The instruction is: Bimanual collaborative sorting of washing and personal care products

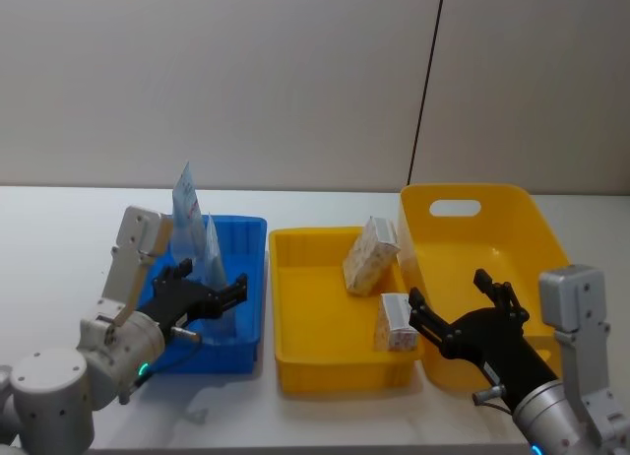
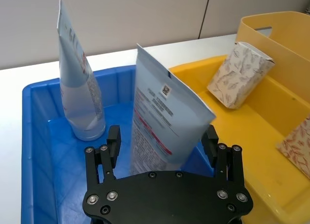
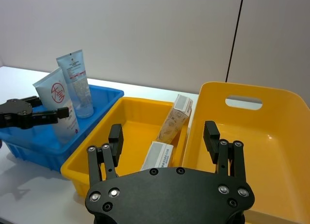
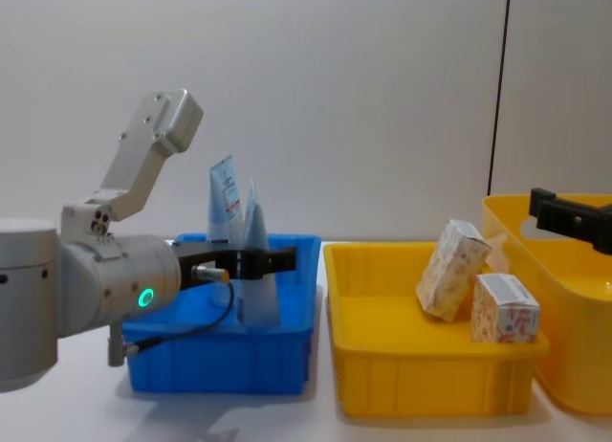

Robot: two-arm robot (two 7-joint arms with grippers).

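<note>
Two light-blue squeeze tubes stand upright in the blue bin [image 1: 252, 225]. The rear tube [image 2: 77, 83] is against the far wall. My left gripper [image 2: 162, 136] is open, with its fingers on either side of the nearer tube [image 2: 160, 107], which carries a red round logo [image 3: 57, 92]. Two small cream boxes printed orange-red lie in the middle yellow tray [image 1: 305, 312]: one box [image 1: 370, 256] leans at the back and the other [image 1: 395, 322] is at the front right. My right gripper [image 1: 448, 295] hovers open and holds nothing, above the wall between the tray and the large yellow bin [image 1: 536, 233].
The three containers stand side by side on a white table [image 1: 59, 228], with blue on the left, the yellow tray in the middle and the taller handled yellow bin on the right. A plain wall rises behind. Bare table lies to the left of the blue bin.
</note>
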